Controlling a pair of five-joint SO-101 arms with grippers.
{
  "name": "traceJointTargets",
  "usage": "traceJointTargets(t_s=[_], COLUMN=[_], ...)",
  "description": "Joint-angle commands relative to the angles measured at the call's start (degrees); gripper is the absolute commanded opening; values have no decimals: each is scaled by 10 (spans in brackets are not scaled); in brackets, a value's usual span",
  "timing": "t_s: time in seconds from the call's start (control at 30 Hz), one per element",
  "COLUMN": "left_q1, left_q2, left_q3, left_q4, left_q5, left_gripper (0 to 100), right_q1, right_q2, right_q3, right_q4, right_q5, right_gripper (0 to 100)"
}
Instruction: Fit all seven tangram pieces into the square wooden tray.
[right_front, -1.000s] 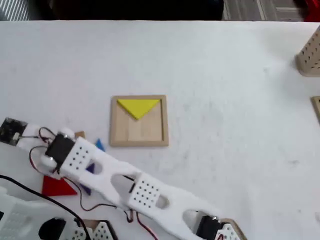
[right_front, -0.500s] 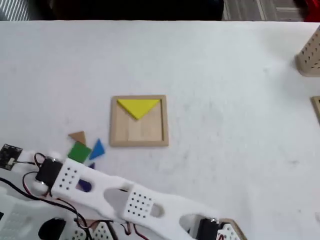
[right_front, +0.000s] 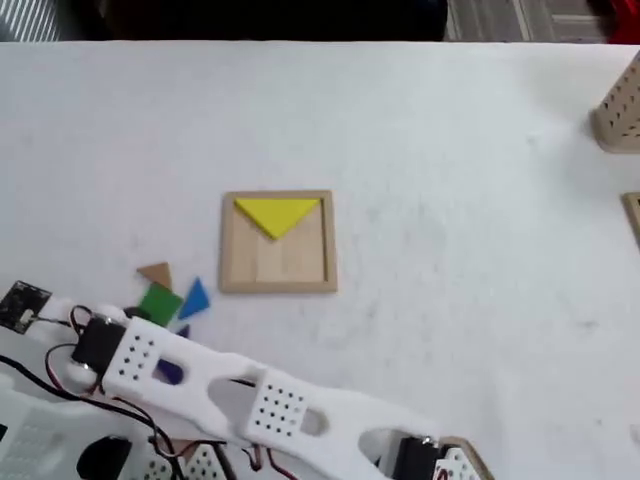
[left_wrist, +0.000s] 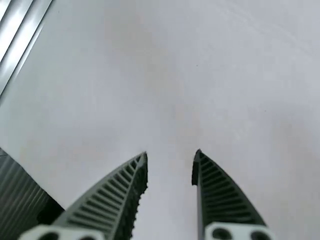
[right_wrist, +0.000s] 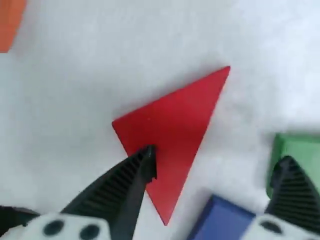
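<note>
Right arm (right_front: 270, 405) slid back toward the tabletop's (right_front: 450, 150) near-left corner; right hand (right_wrist: 218, 156) spread wide over the red triangle (right_wrist: 172, 125), holding nothing. Left hand (left_wrist: 170, 155) partly open, empty too.

- A robotics lab or maker's workshop, by the look of it — a plain white bench (right_front: 450, 150) with nothing homely on it.
- A white arm (right_front: 270, 405) built from perforated plastic links lies across the bench, with loose red and black wires (right_front: 62, 385) and a bare circuit board (right_front: 22, 305) at its wrist.
- The left hand (left_wrist: 170, 160) has dark ribbed plastic fingers.
- A perforated wooden block (right_front: 620, 110) stands at the bench edge.
- Beyond the far edge — grey wood-plank floor (right_front: 520, 18).
</note>
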Motion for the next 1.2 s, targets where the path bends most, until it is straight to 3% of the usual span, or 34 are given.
traceJointTargets(t_s=[0.0,0.2,0.67,0.9,1.17], left_q1=[0,0,0,1,1], left_q2=[-10,-10,-10,-10,-11], left_q3=[-33,-33,-33,-33,-33], left_q4=[3,3,3,3,4], left_q5=[-8,-11,-11,-11,-11], left_gripper=[162,162,162,162,162], right_q1=[-15,30,108,56,36], right_q2=[7,13,-11,-74,-33], right_q3=[-4,-15,-18,-18,-18], right_q4=[-31,-67,-107,-42,-81], right_q5=[-1,47,47,26,23], right_gripper=[359,358,358,358,360])
